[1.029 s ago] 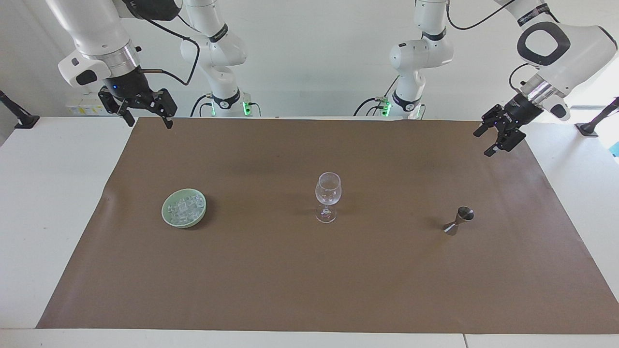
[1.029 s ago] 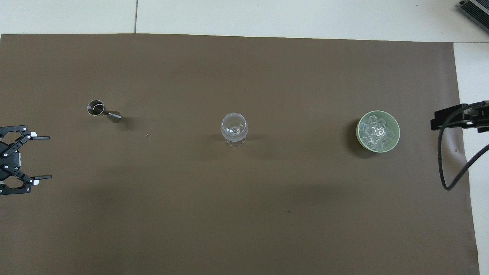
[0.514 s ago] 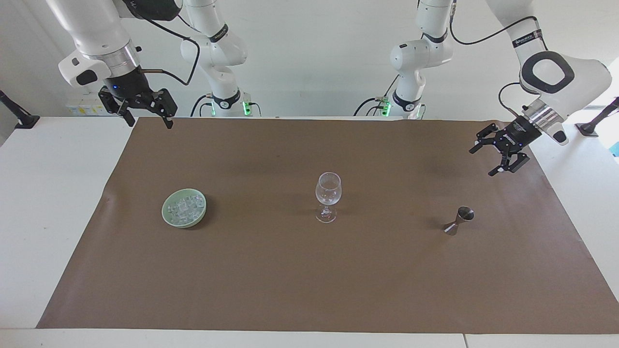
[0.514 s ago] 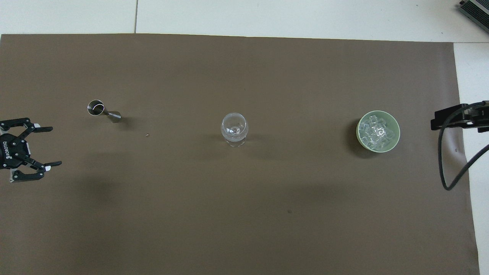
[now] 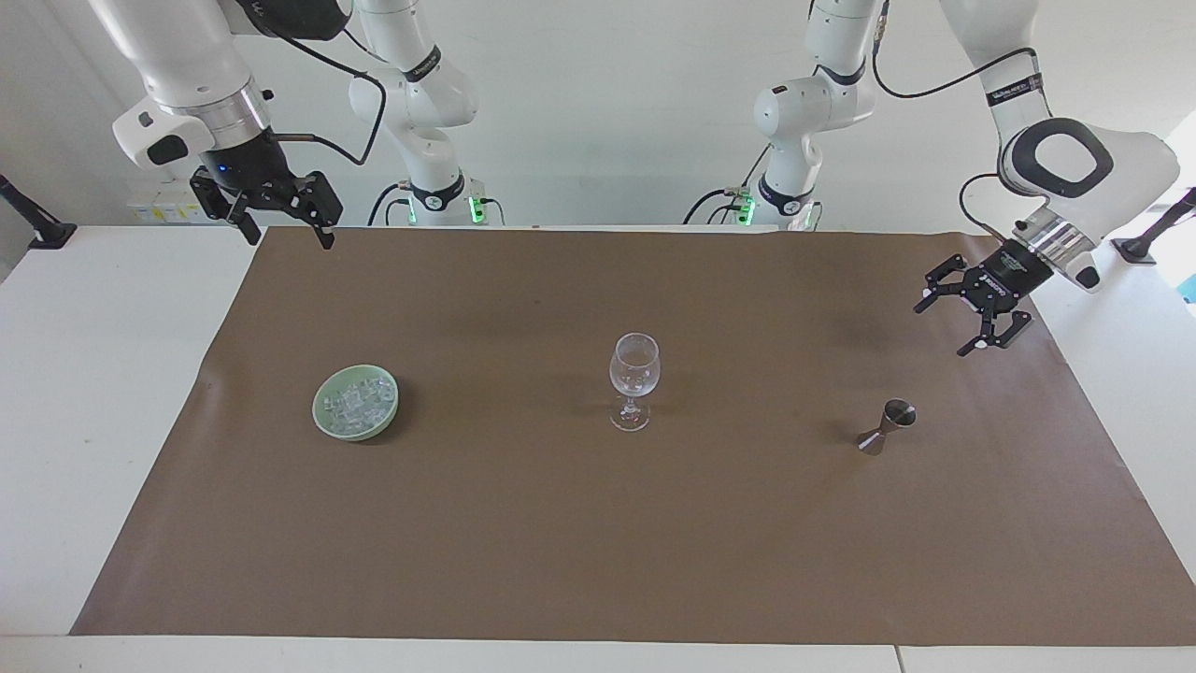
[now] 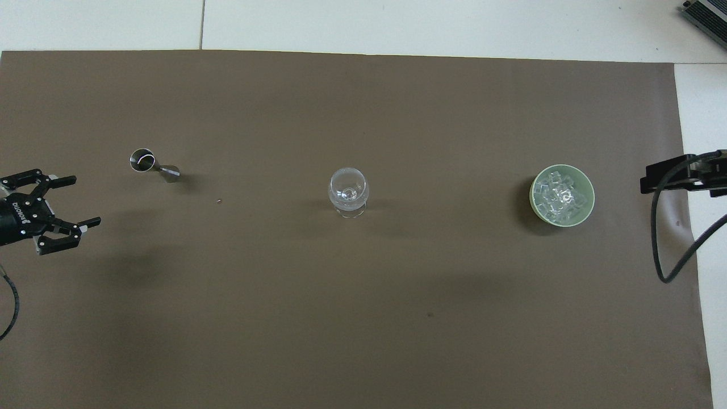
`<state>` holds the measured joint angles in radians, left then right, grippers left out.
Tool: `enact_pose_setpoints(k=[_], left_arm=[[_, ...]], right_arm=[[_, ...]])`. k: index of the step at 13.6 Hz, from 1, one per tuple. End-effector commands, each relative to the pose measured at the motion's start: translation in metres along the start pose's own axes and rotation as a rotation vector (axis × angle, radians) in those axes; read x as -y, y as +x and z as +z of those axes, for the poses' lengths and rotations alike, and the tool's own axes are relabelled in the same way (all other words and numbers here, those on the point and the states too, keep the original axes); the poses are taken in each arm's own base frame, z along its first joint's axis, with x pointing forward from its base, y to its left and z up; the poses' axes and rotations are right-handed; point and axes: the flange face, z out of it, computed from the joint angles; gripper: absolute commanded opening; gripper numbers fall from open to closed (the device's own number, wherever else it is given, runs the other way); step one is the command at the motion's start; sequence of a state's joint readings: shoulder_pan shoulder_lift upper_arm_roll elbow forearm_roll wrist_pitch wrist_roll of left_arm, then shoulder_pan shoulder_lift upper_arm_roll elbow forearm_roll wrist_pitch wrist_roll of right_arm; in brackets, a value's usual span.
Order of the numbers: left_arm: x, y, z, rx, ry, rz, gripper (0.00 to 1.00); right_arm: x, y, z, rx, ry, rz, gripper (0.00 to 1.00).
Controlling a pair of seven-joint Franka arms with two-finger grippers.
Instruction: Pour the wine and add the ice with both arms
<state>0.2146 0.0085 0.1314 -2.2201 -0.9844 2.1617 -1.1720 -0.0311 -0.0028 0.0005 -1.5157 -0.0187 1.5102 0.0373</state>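
ice (image 5: pixel 356 404) in bowl (image 5: pixel 323 422), well apart from both grippers | left gripper (image 5: pixel 948 326) fingers spread | right gripper (image 5: pixel 285 236) fingers spread

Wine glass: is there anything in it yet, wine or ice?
Empty. The wine glass stands upright and shows clear through; the ice is all in the green bowl.

Ice (image 5: pixel 355 402) in bowl (image 5: pixel 323 421), glass (image 5: pixel 634 379) between bowl & jigger (image 5: pixel 886 426).
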Motion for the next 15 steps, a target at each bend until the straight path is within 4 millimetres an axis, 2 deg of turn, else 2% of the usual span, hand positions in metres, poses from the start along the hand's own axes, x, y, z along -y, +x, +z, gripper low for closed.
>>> enact_pose_setpoints(k=[1, 3, 5, 10, 15], left_arm=[[-0.004, 0.018, 0.015, 0.032, -0.038, -0.087, 1.0], [-0.005, 0.028, 0.03, 0.079, -0.057, -0.126, 1.0], [0.002, 0.041, 0.045, 0.135, -0.074, -0.115, 1.0], [0.014, 0.056, 0.079, 0.235, -0.153, -0.099, 1.0], [0.027, 0.047, 0.108, 0.29, -0.205, -0.135, 1.0]], right_arm=[[-0.002, -0.005, -0.001, 0.003, 0.017, 0.0, 1.0], [-0.001, -0.006, -0.001, 0.002, 0.017, -0.001, 1.0], [-0.001, -0.006, -0.001, 0.002, 0.017, -0.002, 1.0], [0.001, -0.006, -0.001, 0.002, 0.017, -0.005, 1.0], [0.001, -0.006, -0.001, 0.001, 0.017, -0.005, 1.0]])
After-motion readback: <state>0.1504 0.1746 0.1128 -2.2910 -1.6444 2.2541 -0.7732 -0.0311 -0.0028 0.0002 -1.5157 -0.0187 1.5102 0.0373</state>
